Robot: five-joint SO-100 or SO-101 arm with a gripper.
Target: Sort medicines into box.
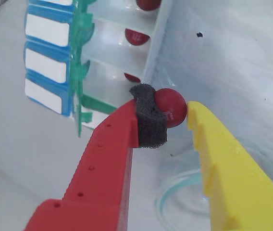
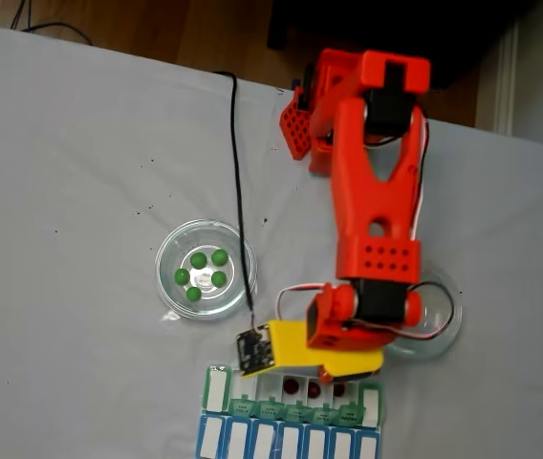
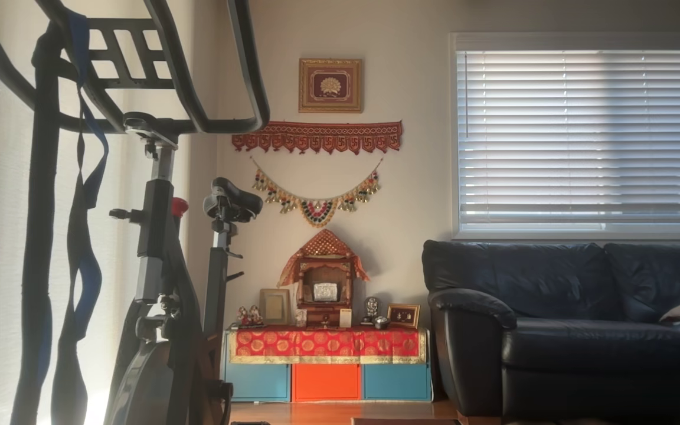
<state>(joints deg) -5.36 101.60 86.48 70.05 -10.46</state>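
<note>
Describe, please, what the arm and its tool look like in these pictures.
In the fixed view the arm is bright orange-red plastic with black motors, small holes in its link and thin wires near the wrist. The tool has one red finger with small holes and a dark foam pad at its tip, and one yellow finger with a stepped inner edge.

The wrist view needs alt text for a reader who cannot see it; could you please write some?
A dark red pill is pinched in the hand between a foam-padded red finger and a yellow finger, beside the green pill organizer. Three of the organizer's open compartments each hold a red pill; a clear dish lies below.
</note>
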